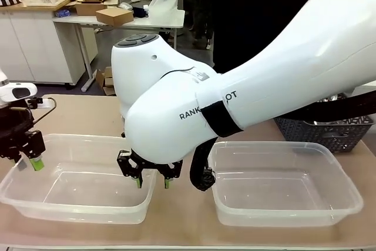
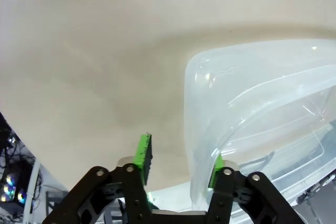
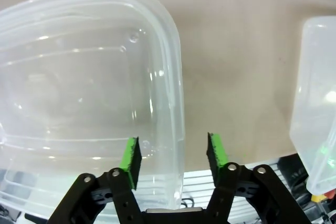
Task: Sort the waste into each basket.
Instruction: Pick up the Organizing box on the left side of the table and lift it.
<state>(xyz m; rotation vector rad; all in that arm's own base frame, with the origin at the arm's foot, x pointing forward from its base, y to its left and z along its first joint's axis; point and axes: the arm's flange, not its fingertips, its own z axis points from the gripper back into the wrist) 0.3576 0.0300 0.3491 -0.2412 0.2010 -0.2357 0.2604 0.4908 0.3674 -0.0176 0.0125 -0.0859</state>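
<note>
Two clear plastic baskets stand side by side on the tan table: a left basket (image 1: 88,191) and a right basket (image 1: 282,145). My left gripper (image 1: 28,163) hangs at the left basket's left end. In the left wrist view that gripper (image 2: 178,161) is open, its green pads on either side of the basket's rim (image 2: 195,129). My right arm reaches across the middle. My right gripper (image 1: 153,181) is open over the same basket's right rim, which runs between the pads (image 3: 176,124). The waste is out of view, and both baskets look empty.
A dark lattice basket (image 1: 323,130) sits at the back right of the table. The right basket's edge (image 3: 317,103) lies close beside my right gripper, across a strip of bare table (image 3: 236,66). A large black shape stands at the far side.
</note>
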